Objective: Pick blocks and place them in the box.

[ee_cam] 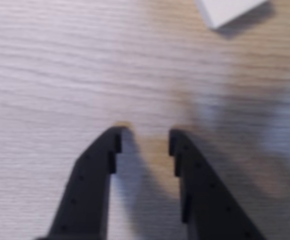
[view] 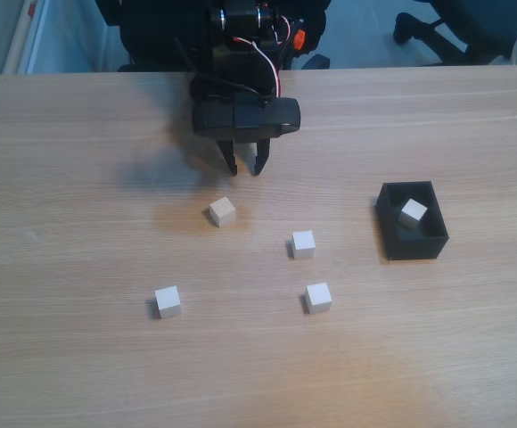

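Observation:
In the fixed view, several small off-white blocks lie loose on the wooden table: one just below the gripper, one in the middle, one below it and one at lower left. A further block sits tilted inside the black box at the right. My black gripper points down at the table a little above the nearest block, open, with nothing between its fingers. The wrist view shows the gripper with bare wood between its fingers and a block at the top edge.
The table's far edge runs along the top of the fixed view, with the arm's base there and a blue chair behind at the upper right.

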Controlling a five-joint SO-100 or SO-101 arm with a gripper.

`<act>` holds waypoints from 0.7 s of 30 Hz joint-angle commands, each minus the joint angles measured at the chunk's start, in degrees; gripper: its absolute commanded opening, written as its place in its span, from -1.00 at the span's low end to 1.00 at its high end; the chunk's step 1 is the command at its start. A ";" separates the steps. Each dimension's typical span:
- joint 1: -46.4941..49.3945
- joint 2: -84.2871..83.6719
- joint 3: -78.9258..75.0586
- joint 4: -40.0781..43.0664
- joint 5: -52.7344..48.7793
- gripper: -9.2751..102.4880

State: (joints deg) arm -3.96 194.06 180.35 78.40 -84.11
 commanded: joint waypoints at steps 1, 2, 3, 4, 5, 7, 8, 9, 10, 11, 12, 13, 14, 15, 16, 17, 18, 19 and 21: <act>6.86 1.41 3.69 3.43 -3.08 -0.83; 6.77 1.41 3.69 3.43 -3.08 -0.83; 6.77 1.41 3.69 3.43 -3.08 -0.83; 6.77 1.41 3.69 3.43 -3.08 -0.83; 6.77 1.41 3.69 3.43 -3.08 -0.83; 6.77 1.41 3.69 3.43 -3.08 -0.83; 6.77 1.41 3.69 3.43 -3.08 -0.83; 6.77 1.41 3.69 3.43 -3.08 -0.83; 6.77 1.41 3.69 3.43 -3.08 -0.83; 6.77 1.41 3.69 3.43 -3.08 -0.83; 6.77 1.41 3.69 3.43 -3.08 -0.83; 6.77 1.41 3.69 3.43 -3.08 -0.83; 6.77 1.41 3.69 3.43 -3.08 -0.83; 6.77 1.41 3.69 3.43 -3.16 -0.83; 6.77 1.41 3.69 3.43 -3.16 -0.83; 6.77 1.41 3.69 3.43 -3.34 -0.83; 6.77 1.41 3.69 3.43 -3.69 -0.83; 6.77 1.41 3.60 3.43 -3.78 -0.83; 6.77 1.41 3.60 3.43 -4.13 -0.83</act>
State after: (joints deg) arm 2.37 194.06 180.35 78.66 -87.28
